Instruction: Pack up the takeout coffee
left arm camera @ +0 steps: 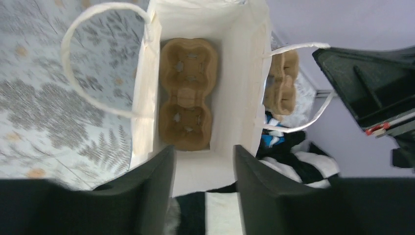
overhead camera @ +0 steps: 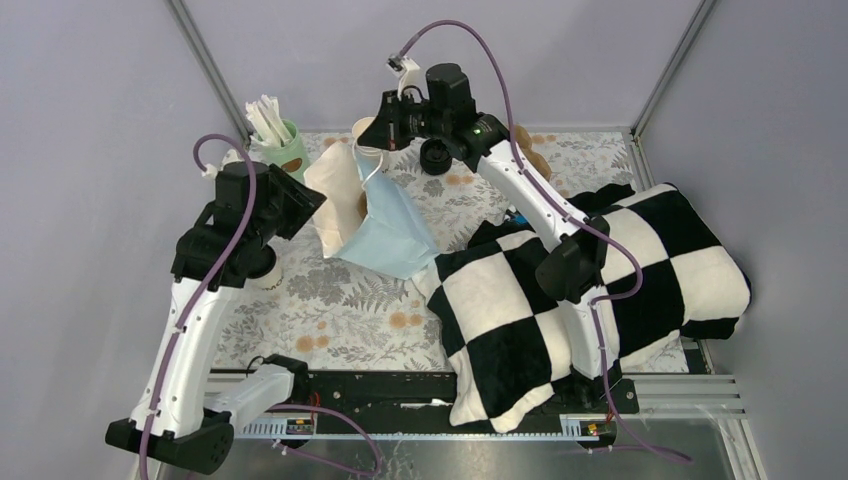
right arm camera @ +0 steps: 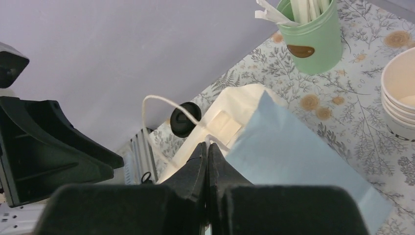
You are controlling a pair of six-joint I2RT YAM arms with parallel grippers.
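Right gripper [right arm camera: 206, 148] is pressed together, pinching a handle of the white paper bag [left arm camera: 244, 58]; left gripper [left arm camera: 203, 152] is spread, empty. The small cream paper cup [overhead camera: 266, 274] stands on the bench [overhead camera: 340, 320], half hidden under the left arm. Keep the mouth wide; seat the cup upright in 1 well of the brown pulp carrier [left arm camera: 186, 93].
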